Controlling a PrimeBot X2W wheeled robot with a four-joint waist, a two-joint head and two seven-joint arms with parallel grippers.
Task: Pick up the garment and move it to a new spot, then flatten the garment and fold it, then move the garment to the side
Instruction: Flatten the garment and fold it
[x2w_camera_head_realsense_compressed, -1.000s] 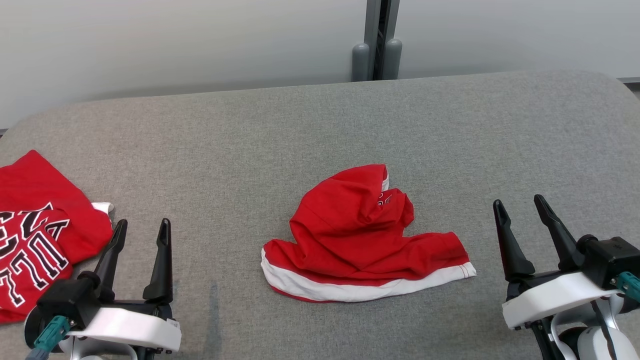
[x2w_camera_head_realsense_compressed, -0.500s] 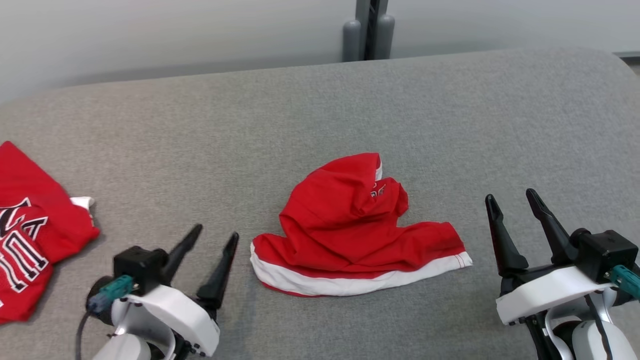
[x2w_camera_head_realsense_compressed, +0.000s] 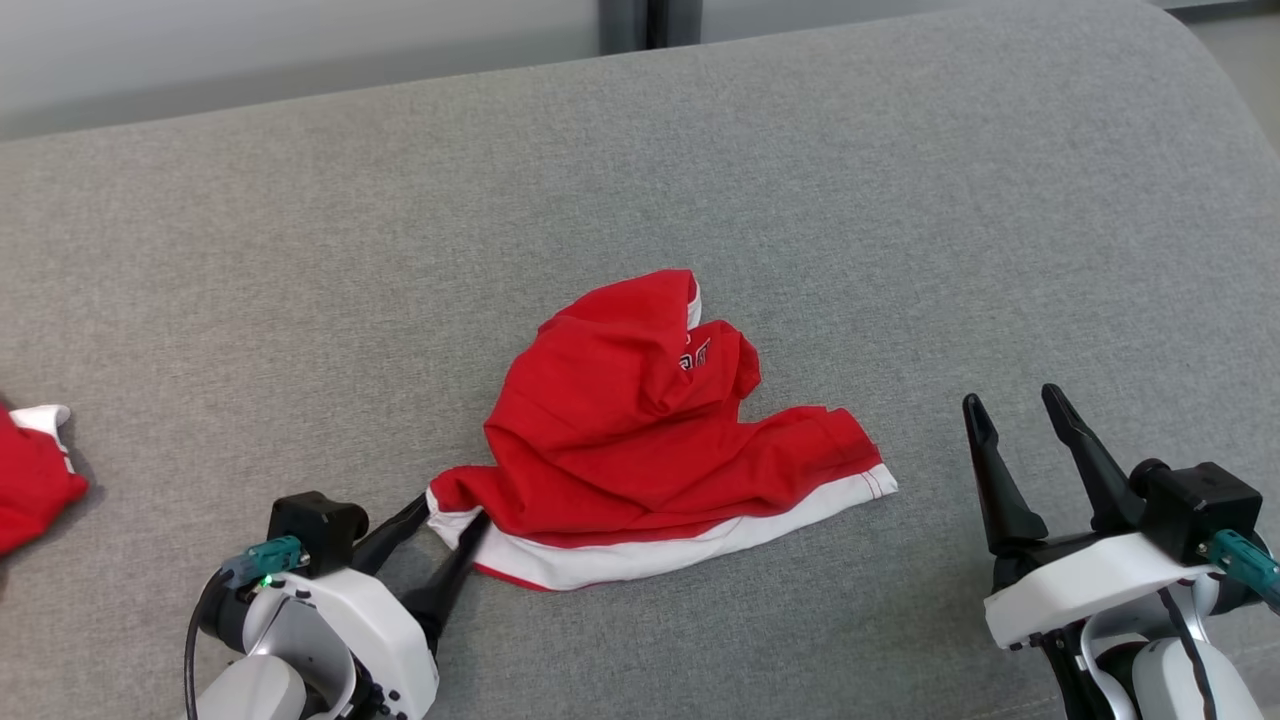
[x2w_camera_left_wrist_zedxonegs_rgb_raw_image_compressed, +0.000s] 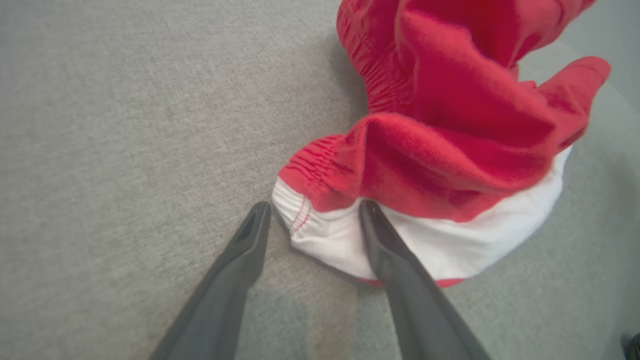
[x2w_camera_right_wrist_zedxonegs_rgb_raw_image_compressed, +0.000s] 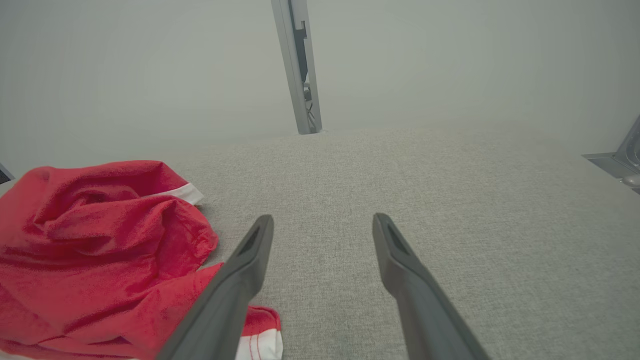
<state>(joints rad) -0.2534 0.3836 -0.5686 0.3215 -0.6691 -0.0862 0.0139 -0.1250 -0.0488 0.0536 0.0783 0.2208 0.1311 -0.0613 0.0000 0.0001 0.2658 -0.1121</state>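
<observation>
- We see the red garment (x2w_camera_head_realsense_compressed: 640, 430) lying crumpled near the middle of the grey tabletop (x2w_camera_head_realsense_compressed: 900, 200). Its white-banded hem runs along the edge nearest the robot.
- Our left gripper (x2w_camera_head_realsense_compressed: 452, 510) reaches in low from the lower left. Its white wrist is angled so that the dark fingers point up and to the right, at the garment's left corner.
- In the left wrist view the left gripper (x2w_camera_left_wrist_zedxonegs_rgb_raw_image_compressed: 314, 206) has its jaws moderately apart and straddling that corner. One finger lies over the white band of the garment (x2w_camera_left_wrist_zedxonegs_rgb_raw_image_compressed: 450, 150), and the other sits on the bare cloth just beside it. The jaws are not closed on the fabric.
- Our right gripper (x2w_camera_head_realsense_compressed: 1012, 397) sits at the lower right, well apart from the garment. Its fingers point up the head view and lean slightly left.
- In the right wrist view the right gripper (x2w_camera_right_wrist_zedxonegs_rgb_raw_image_compressed: 323, 219) has its jaws wide and empty above bare tabletop, with the garment (x2w_camera_right_wrist_zedxonegs_rgb_raw_image_compressed: 90, 240) off to one side.
- A second red garment (x2w_camera_head_realsense_compressed: 30, 470) with a white trim shows at the far left edge of the tabletop.
</observation>
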